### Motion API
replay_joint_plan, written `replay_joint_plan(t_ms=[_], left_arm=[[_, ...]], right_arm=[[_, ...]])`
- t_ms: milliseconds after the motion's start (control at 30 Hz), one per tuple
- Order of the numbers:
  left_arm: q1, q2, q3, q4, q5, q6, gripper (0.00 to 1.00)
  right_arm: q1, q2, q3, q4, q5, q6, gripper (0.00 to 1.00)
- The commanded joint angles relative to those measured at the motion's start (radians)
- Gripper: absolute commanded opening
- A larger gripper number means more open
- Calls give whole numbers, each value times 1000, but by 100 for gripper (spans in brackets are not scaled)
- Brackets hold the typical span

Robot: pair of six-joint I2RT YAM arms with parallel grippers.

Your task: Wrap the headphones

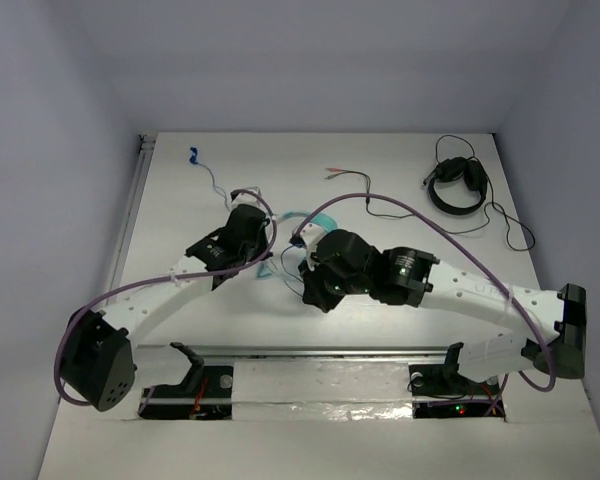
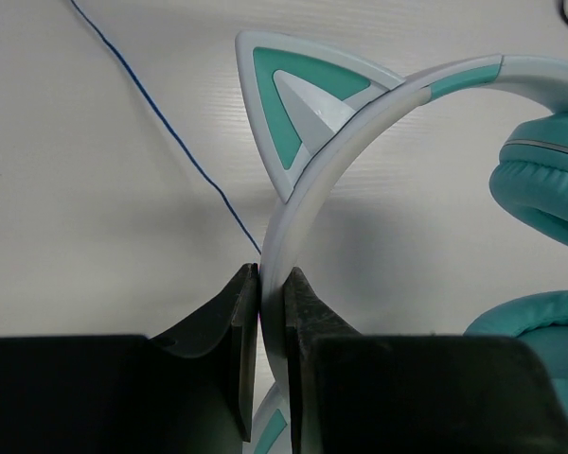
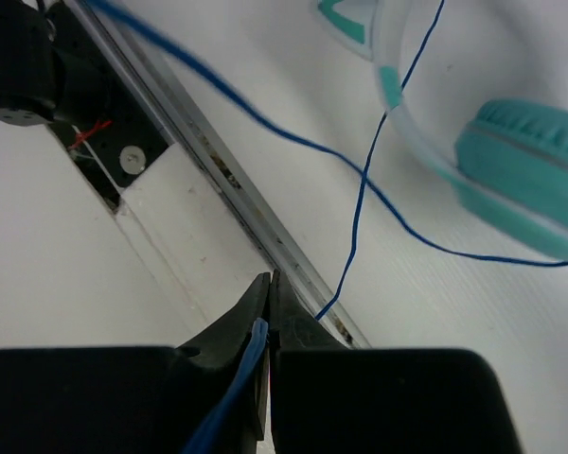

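Step in hand: winding the lead. My left gripper [image 2: 271, 284] is clamped on the headband [image 2: 360, 123], holding the headphones [image 2: 540, 189] above the table [image 1: 400, 170] between the arms. My right gripper [image 3: 269, 288] is pinched together on the thin blue cable [image 3: 360, 199]. Next move, I judge: loop the cable around the headband with steady tension and no yank.

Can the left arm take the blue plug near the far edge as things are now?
Probably not yet: its jaws are shut on the headband. The way to the blue plug looks free, but it must let go first.
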Motion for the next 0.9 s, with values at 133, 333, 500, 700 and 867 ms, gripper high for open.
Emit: replay_joint_plan(t_ms=[133, 333, 500, 700, 867], left_arm=[[-24, -226, 50, 23, 23, 23, 0], [-24, -260, 115, -48, 44, 68, 0], [-24, -237, 102, -115, 141, 149, 0], [-24, -287, 87, -138, 210, 215, 0], [-24, -340, 76, -121, 301, 258, 0]], right_arm=[[-16, 34, 99, -223, -2, -99, 0], [-16, -23, 37, -241, 62, -27, 0], [-16, -82, 60, -321, 174, 2, 0], [-66, -81, 83, -343, 234, 4, 0], [-90, -41, 96, -340, 265, -35, 0]])
